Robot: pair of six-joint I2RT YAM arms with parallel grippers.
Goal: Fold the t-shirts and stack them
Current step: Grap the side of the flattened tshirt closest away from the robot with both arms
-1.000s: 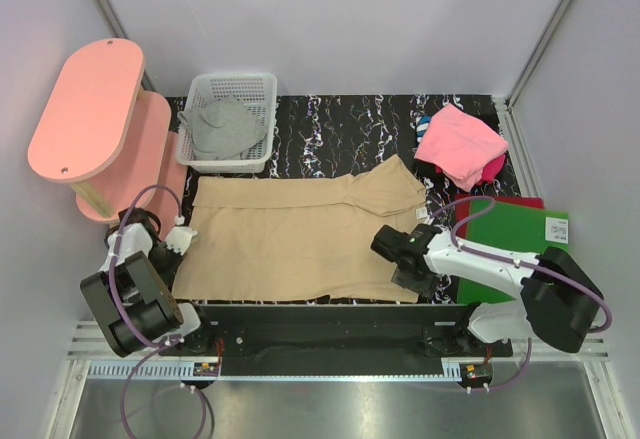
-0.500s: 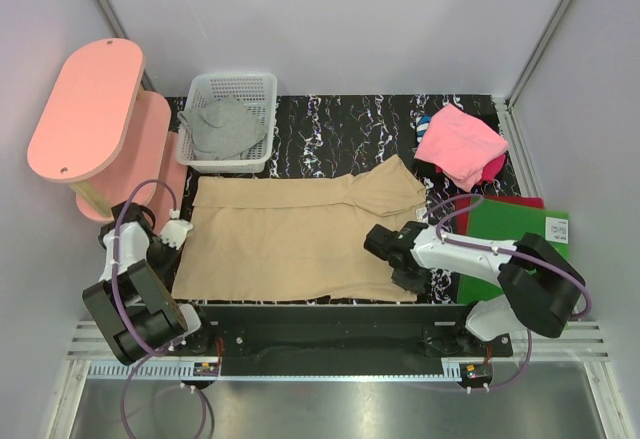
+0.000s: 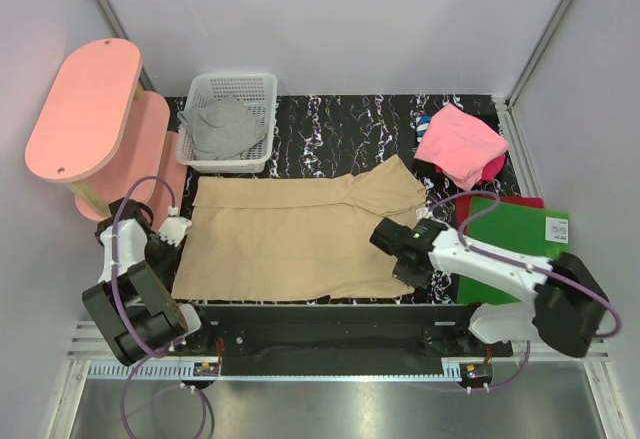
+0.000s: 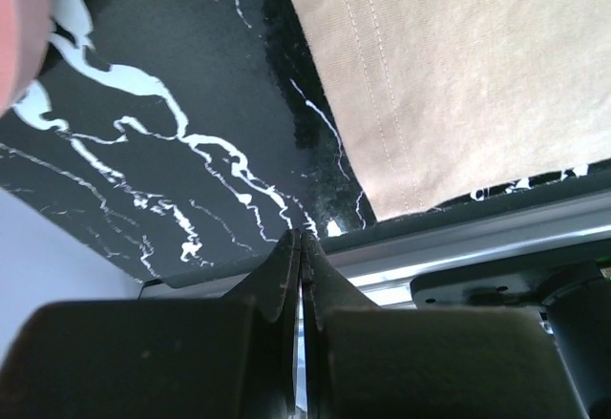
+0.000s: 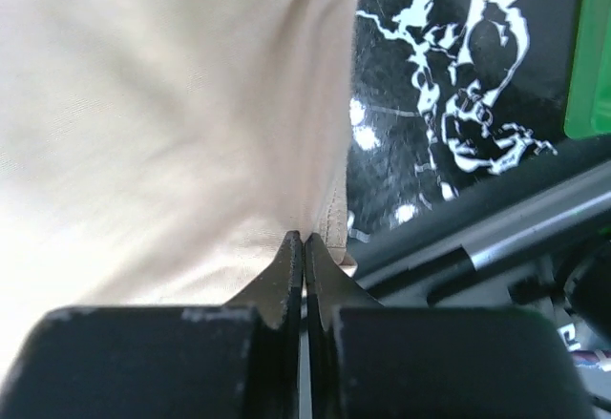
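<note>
A large tan t-shirt (image 3: 300, 239) lies spread flat across the black marbled table (image 3: 340, 124). My right gripper (image 3: 408, 273) is at the shirt's right hem near the front corner. Its jaws are shut on that hem (image 5: 329, 219), and a crease in the cloth runs up from the tips (image 5: 304, 238). My left gripper (image 3: 176, 231) sits just off the shirt's left edge, shut and empty (image 4: 302, 238) over bare table; the tan hem (image 4: 382, 152) lies to its right. A grey t-shirt (image 3: 222, 125) fills the basket. A pink t-shirt (image 3: 462, 144) lies folded at the back right.
The white mesh basket (image 3: 232, 83) stands at the back left, next to a pink two-tier shelf (image 3: 85, 109). A green sheet (image 3: 515, 231) over a red one lies at the right. The metal front rail (image 4: 449, 247) runs close to both grippers.
The right gripper's jaws have closed on the tan shirt's hem, and that arm shifted slightly. The left arm drew back a little towards the shelf and stayed shut.
</note>
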